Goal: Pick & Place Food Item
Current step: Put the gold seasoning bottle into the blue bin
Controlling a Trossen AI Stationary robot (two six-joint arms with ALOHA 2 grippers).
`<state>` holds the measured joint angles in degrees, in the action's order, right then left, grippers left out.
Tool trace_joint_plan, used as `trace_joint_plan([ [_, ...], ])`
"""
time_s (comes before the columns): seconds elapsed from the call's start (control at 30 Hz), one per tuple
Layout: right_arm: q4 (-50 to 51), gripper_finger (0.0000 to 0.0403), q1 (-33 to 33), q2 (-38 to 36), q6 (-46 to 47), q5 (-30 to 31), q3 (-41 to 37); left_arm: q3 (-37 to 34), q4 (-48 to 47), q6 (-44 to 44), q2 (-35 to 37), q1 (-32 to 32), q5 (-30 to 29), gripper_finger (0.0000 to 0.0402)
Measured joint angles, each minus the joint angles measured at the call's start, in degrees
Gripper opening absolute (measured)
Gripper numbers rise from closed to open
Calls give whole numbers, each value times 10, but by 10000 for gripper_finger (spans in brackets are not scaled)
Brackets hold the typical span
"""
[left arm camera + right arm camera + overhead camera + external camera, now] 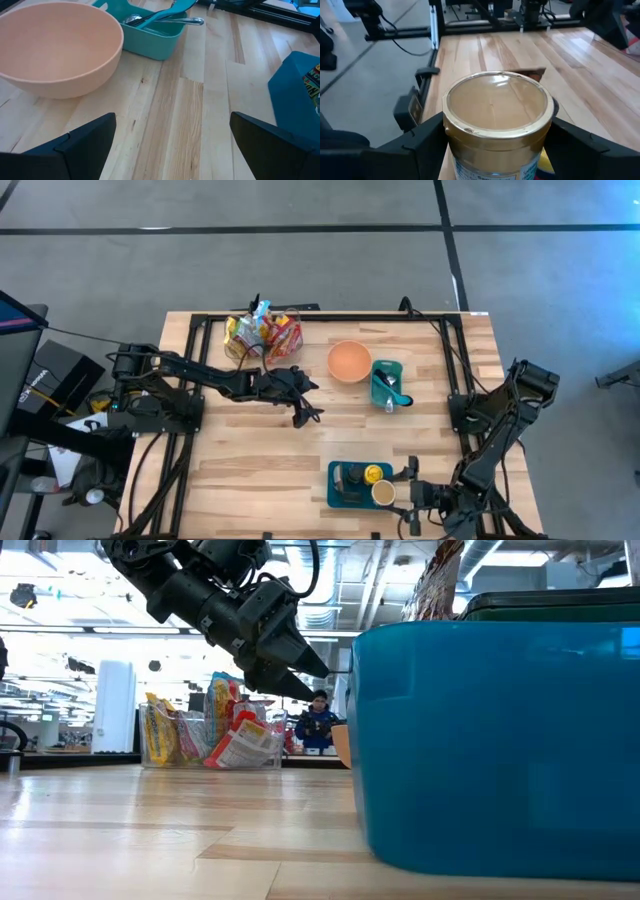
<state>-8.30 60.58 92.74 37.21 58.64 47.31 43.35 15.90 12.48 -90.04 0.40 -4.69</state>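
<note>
Slippage is the main worry here: the right gripper [495,145] has its fingers set on either side of a gold-lidded jar [496,112], close against its smooth round wall, and they are holding it up in the air, so a release begun too soon could let the jar twist out or tip against its neighbours. The jar is over a dark blue tray [335,492] at the near edge of the table, which holds a yellow-topped item [373,474] and a dark one (hard to identify from above), so a nudge could knock those over as well. The left gripper [303,402] hangs over mid-table with its fingers spread wide and holding nothing. Near it an orange bowl [349,361] looks empty, a teal bin [378,370] holds utensils, and a clear container [240,350] at the far side is stuffed with snack packets [262,332].
</note>
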Motion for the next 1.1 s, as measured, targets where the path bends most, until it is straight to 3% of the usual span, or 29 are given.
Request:
trace_joint_plan([
  [1.1, 3, 282, -2, 23, 10, 13, 0, 0, 0, 0, 0, 0, 0, 387],
])
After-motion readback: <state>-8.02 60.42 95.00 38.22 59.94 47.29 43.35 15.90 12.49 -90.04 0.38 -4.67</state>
